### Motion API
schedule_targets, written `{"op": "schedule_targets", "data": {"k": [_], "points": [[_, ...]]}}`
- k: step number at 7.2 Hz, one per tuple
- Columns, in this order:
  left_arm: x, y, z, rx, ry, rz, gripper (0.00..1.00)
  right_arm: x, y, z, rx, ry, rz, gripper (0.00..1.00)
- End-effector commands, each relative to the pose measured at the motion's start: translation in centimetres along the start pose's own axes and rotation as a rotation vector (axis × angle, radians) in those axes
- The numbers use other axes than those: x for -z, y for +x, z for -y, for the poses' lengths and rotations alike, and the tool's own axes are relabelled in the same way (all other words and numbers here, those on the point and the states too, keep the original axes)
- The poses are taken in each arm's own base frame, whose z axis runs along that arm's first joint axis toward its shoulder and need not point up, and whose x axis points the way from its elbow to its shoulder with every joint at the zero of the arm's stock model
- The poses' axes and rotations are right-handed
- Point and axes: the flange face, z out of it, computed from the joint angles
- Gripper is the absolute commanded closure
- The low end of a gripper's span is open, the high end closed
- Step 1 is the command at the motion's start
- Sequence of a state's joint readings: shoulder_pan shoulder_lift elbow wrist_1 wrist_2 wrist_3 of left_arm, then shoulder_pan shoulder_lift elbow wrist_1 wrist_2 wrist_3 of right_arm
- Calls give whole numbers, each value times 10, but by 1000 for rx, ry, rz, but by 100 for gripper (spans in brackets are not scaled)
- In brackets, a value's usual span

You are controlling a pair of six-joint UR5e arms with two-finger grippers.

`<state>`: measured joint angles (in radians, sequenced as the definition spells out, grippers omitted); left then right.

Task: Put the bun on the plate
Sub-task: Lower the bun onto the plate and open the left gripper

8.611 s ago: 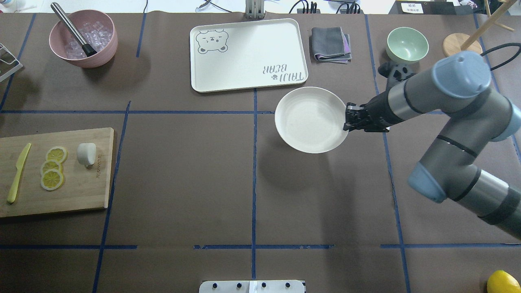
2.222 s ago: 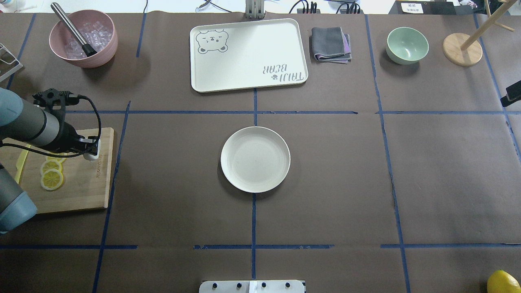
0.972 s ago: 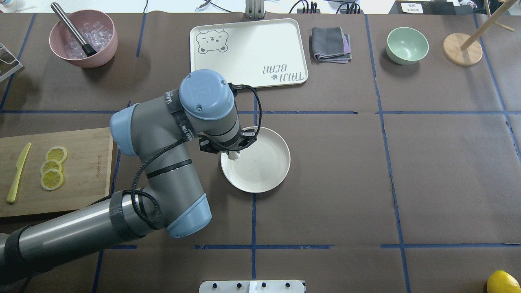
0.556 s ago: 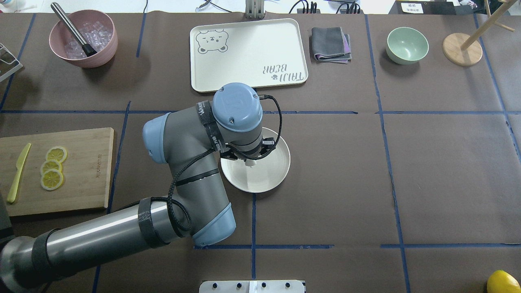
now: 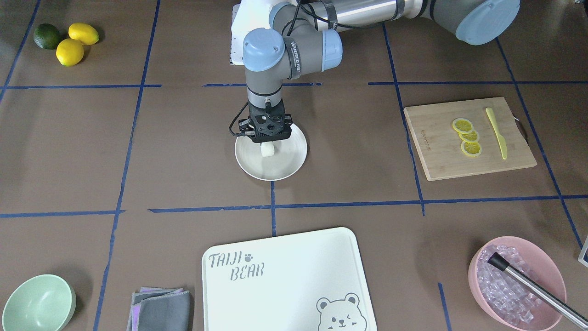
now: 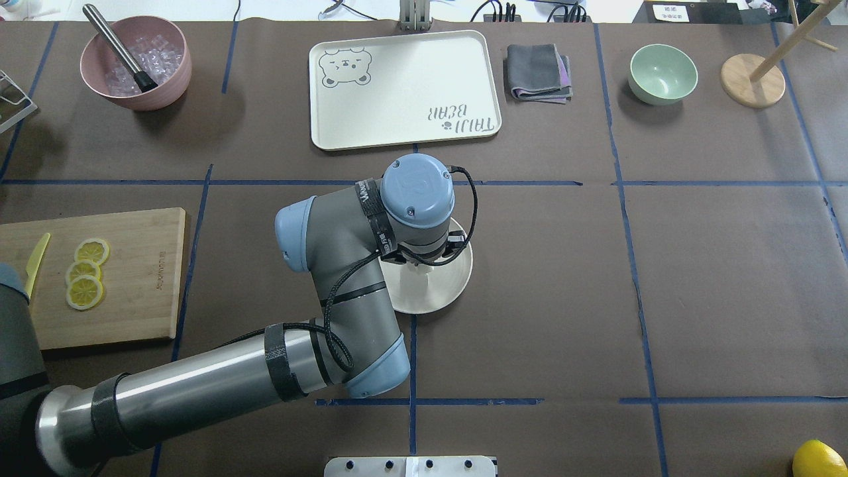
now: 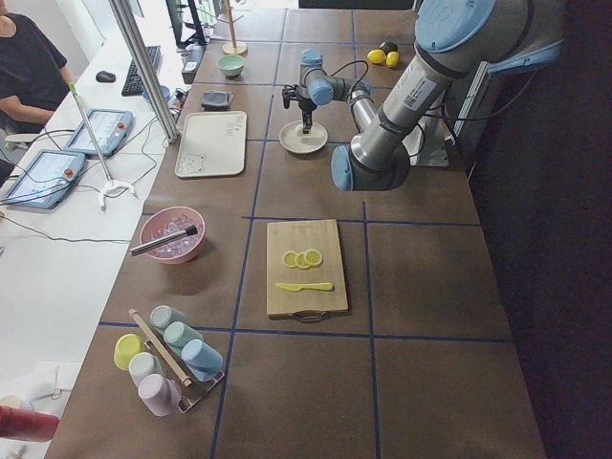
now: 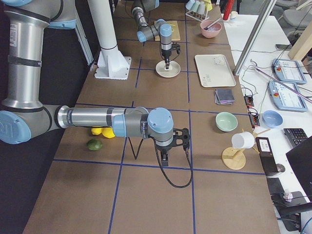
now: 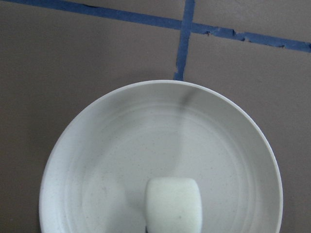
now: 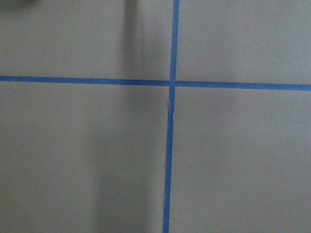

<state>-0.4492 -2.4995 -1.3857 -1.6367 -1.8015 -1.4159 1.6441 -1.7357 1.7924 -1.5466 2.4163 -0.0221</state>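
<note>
The round cream-white plate (image 5: 285, 162) sits near the table's middle on a blue tape line. My left gripper (image 5: 268, 140) points straight down over it, opening around the small white bun (image 5: 268, 150). In the left wrist view the bun (image 9: 173, 204) hangs at the bottom centre over the plate (image 9: 97, 160); I cannot tell whether it touches the plate. In the overhead view the left wrist hides most of the bun, with the plate (image 6: 445, 291) showing beside it. My right gripper (image 8: 165, 160) shows only in the exterior right view, low over bare table; I cannot tell its state.
A wooden cutting board (image 5: 436, 154) with lemon slices and a yellow knife lies on the robot's left. The bear-printed tray (image 5: 285, 276), grey cloth (image 5: 161, 308), mint bowl (image 5: 36, 303) and pink ice bowl (image 5: 517, 276) line the far side. Lemons and a lime (image 5: 69, 41) lie near the robot.
The left arm took the bun off the cutting board and carried it rightward to over the plate's middle. The right arm, which held the plate earlier, has left the overhead view.
</note>
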Motion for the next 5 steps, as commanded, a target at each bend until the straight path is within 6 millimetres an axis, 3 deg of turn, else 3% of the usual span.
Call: {"op": "schedule_targets", "data": {"k": [1, 3, 5], "points": [[-5, -3, 1, -7, 2, 4, 62, 1, -1, 0, -2, 2, 4, 0], [-7, -4, 2, -6, 2, 9, 55, 2, -2, 3, 0, 4, 4, 0], [-10, -7, 2, -4, 2, 15, 33, 2, -2, 3, 0, 4, 4, 0]]}}
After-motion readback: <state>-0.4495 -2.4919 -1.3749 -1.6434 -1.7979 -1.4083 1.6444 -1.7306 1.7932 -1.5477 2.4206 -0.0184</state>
